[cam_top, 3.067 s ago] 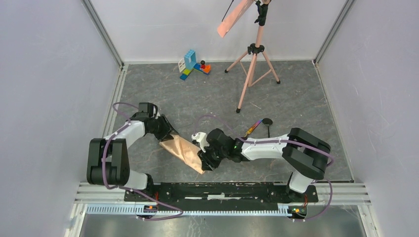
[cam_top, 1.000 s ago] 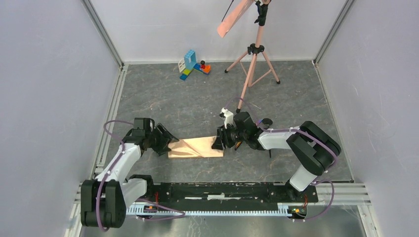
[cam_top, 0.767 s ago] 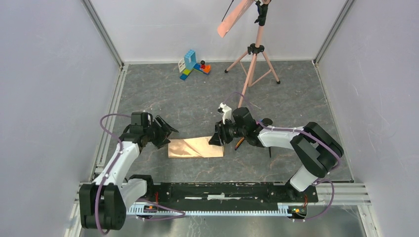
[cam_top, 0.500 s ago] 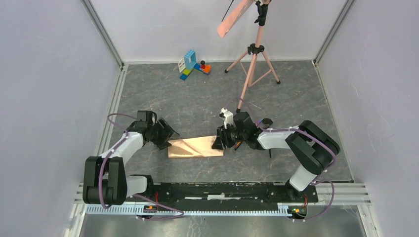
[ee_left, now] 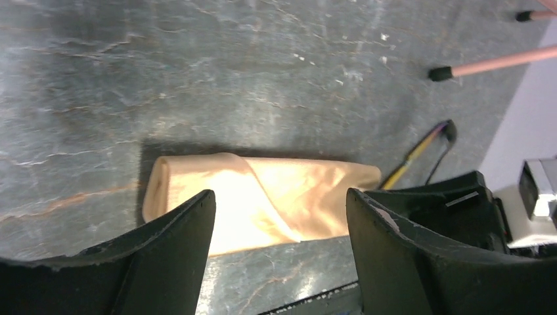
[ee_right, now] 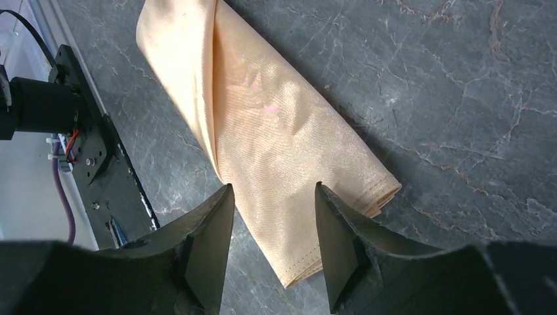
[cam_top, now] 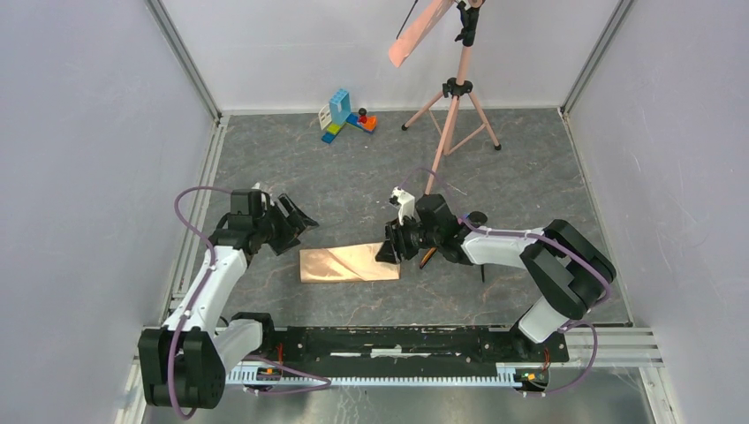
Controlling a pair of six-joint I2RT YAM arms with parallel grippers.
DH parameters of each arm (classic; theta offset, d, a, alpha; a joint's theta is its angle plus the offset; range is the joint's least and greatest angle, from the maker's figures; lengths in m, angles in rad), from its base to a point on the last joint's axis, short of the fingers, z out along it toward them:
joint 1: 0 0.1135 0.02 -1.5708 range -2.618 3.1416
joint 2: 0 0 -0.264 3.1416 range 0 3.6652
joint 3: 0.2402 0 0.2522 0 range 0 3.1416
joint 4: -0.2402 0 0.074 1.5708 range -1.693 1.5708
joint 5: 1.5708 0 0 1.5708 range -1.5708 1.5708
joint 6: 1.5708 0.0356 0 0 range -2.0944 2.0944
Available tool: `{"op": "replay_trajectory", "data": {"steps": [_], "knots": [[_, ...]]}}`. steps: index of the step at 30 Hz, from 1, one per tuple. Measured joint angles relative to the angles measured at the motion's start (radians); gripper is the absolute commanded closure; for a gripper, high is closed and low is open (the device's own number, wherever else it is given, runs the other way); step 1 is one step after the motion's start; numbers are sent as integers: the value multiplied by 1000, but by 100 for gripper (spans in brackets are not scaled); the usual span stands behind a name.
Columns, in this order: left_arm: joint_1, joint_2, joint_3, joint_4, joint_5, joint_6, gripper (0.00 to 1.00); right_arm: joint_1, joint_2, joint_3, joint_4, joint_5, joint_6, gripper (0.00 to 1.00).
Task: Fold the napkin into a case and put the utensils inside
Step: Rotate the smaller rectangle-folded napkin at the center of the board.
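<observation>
Grey marbled table (cam_top: 548, 185). Peach case (cam_top: 349, 263) folded, flat, toward six o'clock. Left gripper (ee_left: 279, 197) at its ten o'clock, spread, empty. Right gripper (ee_right: 272, 189) at three o'clock, likewise. Utensils (ee_left: 420, 149) just past it, not yet inside.

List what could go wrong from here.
The case lies loose, with the left hand and right hand both open and neither gripping it, so its diagonal flap may spring open. The utensils lie close beside the right arm; a swing could knock them away. Unpinned, the case may slide when a utensil is pushed in.
</observation>
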Motion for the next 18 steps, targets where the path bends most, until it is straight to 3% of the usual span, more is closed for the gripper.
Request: {"op": "replay_trajectory", "data": {"steps": [10, 18], "knots": [[-3, -22, 67, -17, 155, 28, 19, 81, 12, -60, 29, 30, 29, 44], [-3, -71, 137, -72, 219, 63, 18, 92, -47, -36, -76, 84, 3, 30]]}}
